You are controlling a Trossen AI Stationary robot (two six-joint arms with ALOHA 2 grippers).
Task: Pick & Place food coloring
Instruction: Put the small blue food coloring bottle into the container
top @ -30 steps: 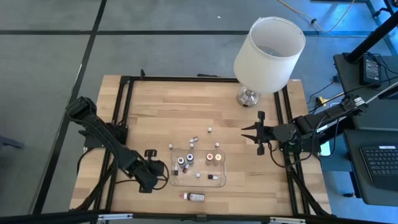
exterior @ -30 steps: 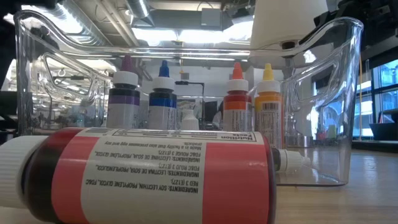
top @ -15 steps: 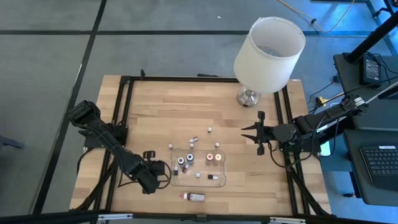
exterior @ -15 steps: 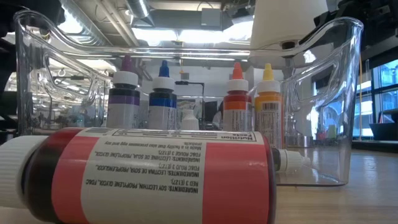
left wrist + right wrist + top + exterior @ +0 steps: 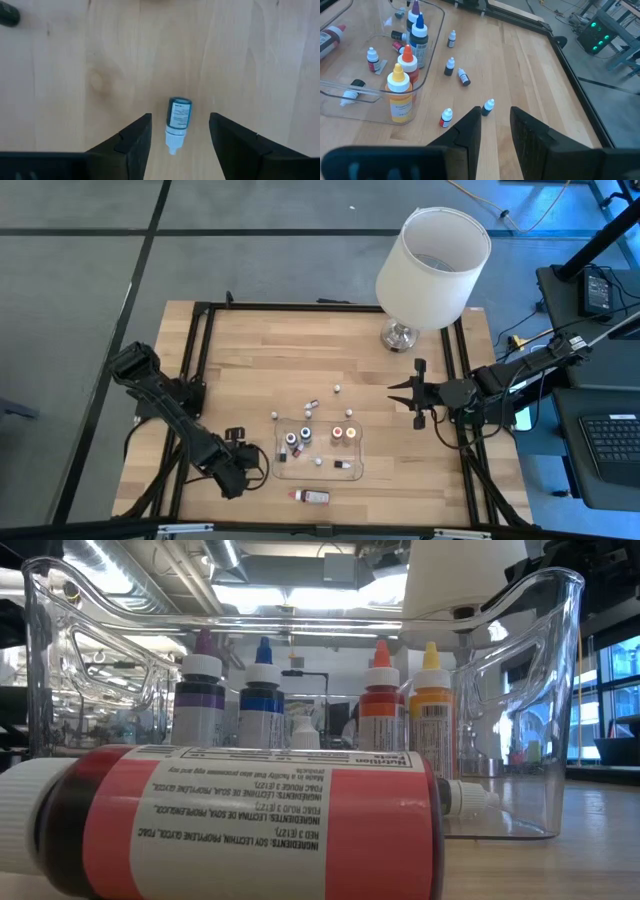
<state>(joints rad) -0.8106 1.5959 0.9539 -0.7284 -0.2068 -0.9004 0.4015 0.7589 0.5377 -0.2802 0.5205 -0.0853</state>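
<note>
The left gripper (image 5: 238,442) has slid back from the tray (image 5: 352,442) toward the table's near-left edge, fingers spread around a small bottle (image 5: 177,123) lying on the wood, not yet touching it: the pick looks close. The right gripper (image 5: 402,391) waits at the right, fingers slightly apart. More bottles stand in the tray; in the high view this one hides under the gripper

Between the left claw's (image 5: 177,137) black fingers lies a blue-labelled, white-capped vial (image 5: 177,122) on pale wood (image 5: 100,75). Beyond the right claw (image 5: 495,122): orange bottle (image 5: 408,65), yellow bottle (image 5: 400,95), clear tray (image 5: 432,55).
</note>
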